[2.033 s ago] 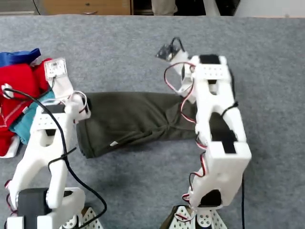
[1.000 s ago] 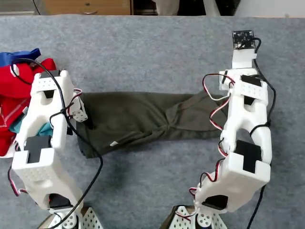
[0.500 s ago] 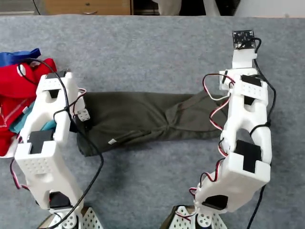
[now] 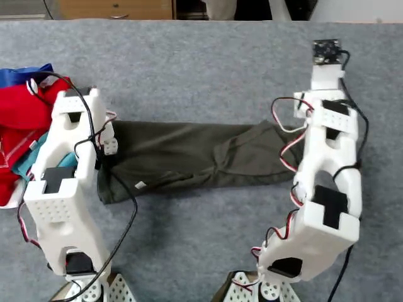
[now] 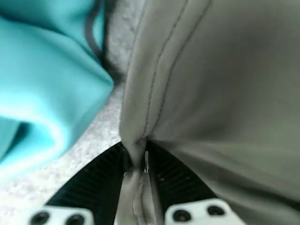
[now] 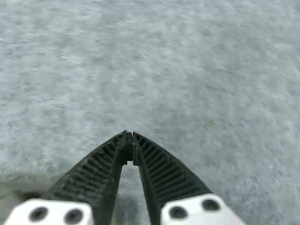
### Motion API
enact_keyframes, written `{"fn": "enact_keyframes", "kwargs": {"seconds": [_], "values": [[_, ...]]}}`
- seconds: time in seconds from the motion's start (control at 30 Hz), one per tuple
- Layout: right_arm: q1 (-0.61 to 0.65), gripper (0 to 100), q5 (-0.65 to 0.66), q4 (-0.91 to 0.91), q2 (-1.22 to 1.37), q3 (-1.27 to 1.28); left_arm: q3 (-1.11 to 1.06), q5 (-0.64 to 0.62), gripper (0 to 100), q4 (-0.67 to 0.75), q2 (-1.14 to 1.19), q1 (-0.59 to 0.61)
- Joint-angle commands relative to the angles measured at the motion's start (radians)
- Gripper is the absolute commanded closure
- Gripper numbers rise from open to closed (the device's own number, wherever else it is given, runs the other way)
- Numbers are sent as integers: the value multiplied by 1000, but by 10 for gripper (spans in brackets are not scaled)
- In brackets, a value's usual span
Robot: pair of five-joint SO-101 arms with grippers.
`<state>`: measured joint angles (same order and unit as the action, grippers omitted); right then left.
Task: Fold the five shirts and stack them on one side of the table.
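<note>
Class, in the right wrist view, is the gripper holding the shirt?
No, the right gripper is shut over the grey table, with no shirt in it.

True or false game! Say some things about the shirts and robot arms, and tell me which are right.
1. The left gripper has its jaws shut on the olive shirt. True.
2. The right gripper holds a yellow shirt. False: its jaws are shut on nothing, over the grey table.
3. A red shirt lies near the left gripper. True.
4. The olive shirt is spread wide open. False: it is folded into a long strip.
</note>
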<state>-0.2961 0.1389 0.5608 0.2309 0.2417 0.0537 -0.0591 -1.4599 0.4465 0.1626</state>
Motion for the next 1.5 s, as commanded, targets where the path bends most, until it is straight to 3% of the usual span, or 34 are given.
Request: {"fn": "enact_keyframes", "kwargs": {"seconds": [0.0, 0.23, 0.5, 0.7, 0.97, 1.2, 1.37, 1.47], "values": [[-77, 993, -74, -51, -5, -5, 163, -2, 981, -107, -10, -12], [-197, 993, -133, -132, -4, -7, 420, -5, 981, -269, -8, -135], [-369, 993, -64, -269, 19, -4, 460, -5, 981, -275, -2, -394], [-404, 993, -64, -310, 77, -54, 509, -6, 981, -267, -1, -628], [-423, 993, -64, -311, 104, -79, 647, -150, 979, -95, 1, -799], [-424, 993, -64, -313, 105, -79, 654, -163, 979, 89, 1, -822], [-424, 993, -63, -315, 105, -79, 647, -242, 976, 155, 2, -870], [-424, 993, -61, -315, 108, -79, 649, -305, 912, 195, 13, -898]]}}
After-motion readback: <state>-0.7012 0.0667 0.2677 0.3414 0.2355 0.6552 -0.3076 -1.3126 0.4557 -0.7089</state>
